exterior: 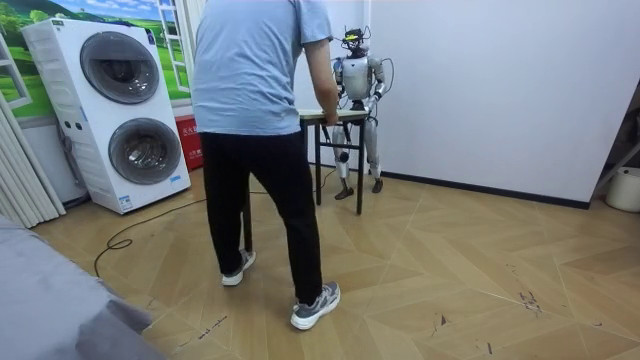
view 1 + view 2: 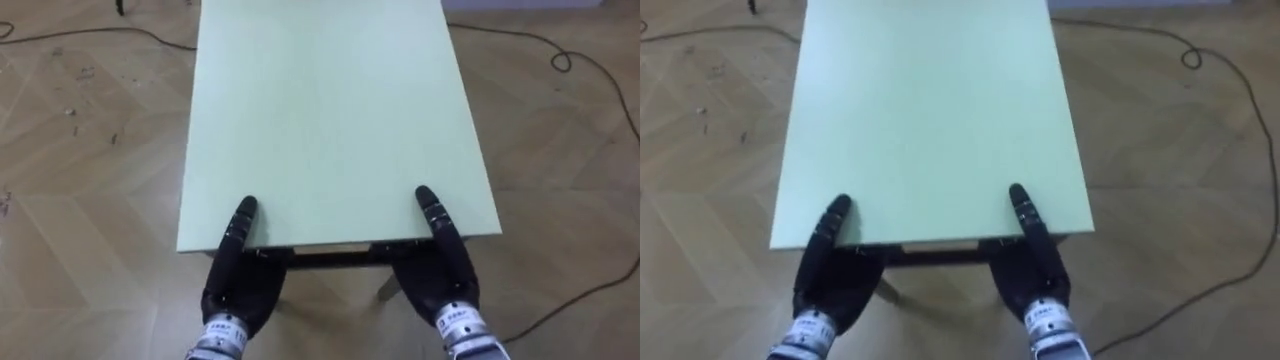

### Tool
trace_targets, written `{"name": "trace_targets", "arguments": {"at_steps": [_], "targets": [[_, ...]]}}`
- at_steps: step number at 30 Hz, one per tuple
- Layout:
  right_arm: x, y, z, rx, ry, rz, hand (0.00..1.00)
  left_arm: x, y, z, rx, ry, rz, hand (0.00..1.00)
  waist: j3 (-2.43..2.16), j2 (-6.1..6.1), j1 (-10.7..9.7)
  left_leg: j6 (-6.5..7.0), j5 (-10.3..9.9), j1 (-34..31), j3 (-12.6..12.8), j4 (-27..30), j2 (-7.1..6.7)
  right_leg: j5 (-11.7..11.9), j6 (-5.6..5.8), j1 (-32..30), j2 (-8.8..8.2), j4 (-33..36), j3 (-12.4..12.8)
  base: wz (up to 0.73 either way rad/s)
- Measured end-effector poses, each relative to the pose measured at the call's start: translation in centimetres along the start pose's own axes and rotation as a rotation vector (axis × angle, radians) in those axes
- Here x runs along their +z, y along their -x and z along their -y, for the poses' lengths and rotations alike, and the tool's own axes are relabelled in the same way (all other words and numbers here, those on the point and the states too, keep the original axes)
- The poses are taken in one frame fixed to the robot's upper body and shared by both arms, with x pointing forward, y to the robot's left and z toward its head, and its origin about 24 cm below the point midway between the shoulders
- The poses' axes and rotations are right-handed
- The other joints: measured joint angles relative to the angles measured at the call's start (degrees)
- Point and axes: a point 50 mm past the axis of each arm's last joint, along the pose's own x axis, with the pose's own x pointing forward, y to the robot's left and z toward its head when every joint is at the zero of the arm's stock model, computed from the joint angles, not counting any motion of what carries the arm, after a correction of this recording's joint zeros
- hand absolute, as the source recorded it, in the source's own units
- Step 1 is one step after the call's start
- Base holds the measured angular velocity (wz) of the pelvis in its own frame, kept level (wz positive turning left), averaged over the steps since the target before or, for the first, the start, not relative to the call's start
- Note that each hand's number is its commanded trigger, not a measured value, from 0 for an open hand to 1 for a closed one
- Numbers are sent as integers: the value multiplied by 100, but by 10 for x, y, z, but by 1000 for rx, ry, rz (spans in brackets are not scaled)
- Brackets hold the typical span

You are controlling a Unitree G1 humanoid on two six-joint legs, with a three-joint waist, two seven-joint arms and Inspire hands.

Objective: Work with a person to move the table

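**Both hands clamped on the near edge, person at the far end**

Nearest the robot, the left hand (image 2: 238, 285) and the right hand (image 2: 440, 285) sit at the near short edge of the pale green rectangular bench (image 2: 320, 110), one by each corner. Each hand lays one dark digit flat along the top and tucks the rest under the edge, so the board is pinched between them. The wide spacing probably keeps the top level and stops it from twisting when the load is shared.

Just beyond the fingertips, the bare top runs straight away from the hands. Dark legs show under the edge between the two wrists. To either side of the hands lies the brown herringbone wooden floor (image 2: 90, 200), and a thin black cable (image 2: 560, 55) loops across it far off the right hand.

At the end opposite the hands, a person in a light blue shirt and black trousers (image 1: 255, 120) stands mid-stride and grips the bench. It hangs between the two carriers, in front of a white wall (image 1: 500, 80). Two stacked white washing machines (image 1: 120, 110) stand farther off, beyond the person's side.
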Motion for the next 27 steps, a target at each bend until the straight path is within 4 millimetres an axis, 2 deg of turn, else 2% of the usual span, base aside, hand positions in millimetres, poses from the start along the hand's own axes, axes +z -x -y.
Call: {"name": "trace_targets", "arguments": {"at_steps": [1, 2, 3, 5, 6, 7, 8, 9, 10, 11, 12, 13, 14, 15, 16, 17, 18, 19, 20, 22, 24, 27], "targets": [[1, 1, 2, -7, 2, -1, 100, -2, 0, -1, 8, 3, -3, 100, -1, -4, 17, 144, 84, 6, 75, -81, -110, 160, 28, 5, -51, -113, 86, -8], [1, 1, 2, -9, 1, -1, 100, -2, 0, -2, 11, 4, -4, 100, -1, -5, 19, 201, 118, 11, 103, -131, -160, 240, 36, 5, -77, -172, 105, -12], [1, 1, 4, -15, 0, -2, 100, -2, 0, -3, 17, 4, -5, 100, -9, -23, 5, 304, 195, 8, 116, -217, -269, 382, 66, -2, -129, -304, 168, -7], [0, 3, 6, -25, -2, -6, 100, -3, 1, -5, 26, 4, -8, 100, -21, -62, -1, 431, 314, -63, 179, -203, -470, 678, 108, 1, -259, -522, 242, -6], [-1, 3, 7, -29, -4, -7, 100, -3, 1, -6, 30, 4, -8, 100, -19, -80, 5, 458, 338, -74, 196, -198, -536, 733, 118, 0, -301, -540, 256, -6], [-2, 3, 9, -39, -7, -8, 100, -4, 1, -8, 39, 5, -8, 100, -21, -128, -5, 525, 390, -88, 230, -192, -657, 865, 147, -2, -379, -590, 320, -6], [-3, 3, 9, -40, -9, -9, 100, -4, 1, -9, 41, 4, -8, 100, -19, -167, -1, 561, 428, -92, 253, -193, -717, 935, 160, -5, -428, -613, 359, -8], [-3, 3, 10, -47, -10, -11, 100, -4, 1, -9, 44, 4, -8, 100, -35, -239, -7, 635, 486, -142, 323, -181, -801, 1087, 215, -29, -501, -680, 473, -10], [-3, 3, 10, -50, -13, -14, 100, -4, 1, -10, 48, 4, -7, 100, -33, -305, -9, 723, 538, -204, 398, -167, -894, 1321, 330, -45, -526, -788, 656, -12], [-2, 3, 11, -53, -15, -19, 100, -4, 1, -10, 51, 7, -9, 100, -39, -322, 7, 820, 601, -302, 537, -142, -926, 1620, 598, -90, -514, -899, 1014, -11], [-2, 3, 11, -54, -17, -19, 100, -4, 1, -10, 52, 6, -10, 100, -35, -328, 14, 855, 636, -345, 665, -129, -906, 1681, 714, -132, -533, -817, 1167, 8], [-2, 6, 13, -66, -18, -19, 100, -5, 2, -12, 59, 4, -16, 100, -32, -334, 10, 890, 692, -358, 976, -132, -831, 1151, 892, -214, -647, -70, 1230, 23], [-3, 8, 15, -75, -23, -17, 100, -5, 2, -12, 65, 0, -21, 100, -41, -361, 5, 906, 728, -354, 1044, -151, -816, 777, 932, -238, -753, 421, 1248, 27], [-4, 10, 17, -86, -31, -20, 100, -6, 3, -13, 73, -7, -29, 100, -88, -439, 21, 939, 810, -353, 1091, -204, -819, 219, 930, -251, -836, 1299, 1345, 3], [-4, 10, 18, -90, -34, -24, 100, -5, 4, -14, 77, -10, -29, 100, -97, -462, 79, 965, 863, -401, 1114, -200, -822, -146, 1003, -100, -898, 1807, 1495, -8], [-4, 10, 18, -90, -35, -24, 100, -6, 4, -15, 79, -8, -27, 100, -93, -456, 113, 995, 901, -458, 1120, -181, -840, -414, 1141, 190, -1011, 1929, 1559, -14], [-4, 10, 18, -92, -34, -25, 100, -6, 5, -16, 81, -7, -27, 100, -93, -456, 146, 1004, 920, -461, 1151, -190, -850, -511, 1184, 375, -1023, 1878, 1606, -19], [-5, 11, 18, -93, -31, -29, 100, -6, 6, -17, 86, -8, -26, 100, -91, -462, 216, 1006, 951, -463, 1201, -213, -861, -718, 1249, 785, -1021, 1662, 1741, -18], [-5, 11, 18, -93, -30, -31, 100, -5, 6, -17, 87, -7, -26, 100, -86, -477, 221, 1003, 975, -465, 1205, -232, -869, -788, 1270, 977, -1015, 1519, 1791, -15], [-6, 10, 17, -89, -32, -31, 100, -3, 6, -17, 85, -14, -22, 100, -84, -567, 309, 969, 1087, -579, 1228, -283, -896, -943, 1301, 1503, -927, 594, 1776, -10], [-6, 10, 17, -88, -32, -27, 100, -3, 6, -17, 83, -20, -23, 100, -89, -605, 353, 935, 1136, -709, 1239, -262, -882, -928, 1306, 1659, -854, 28, 1749, -11], [-12, 11, 17, -95, -44, -28, 100, -1, 6, -16, 80, -44, -14, 100, -65, -644, 446, 850, 1225, -750, 1260, -267, -815, -839, 1322, 1820, -751, -445, 1646, -7]]}}
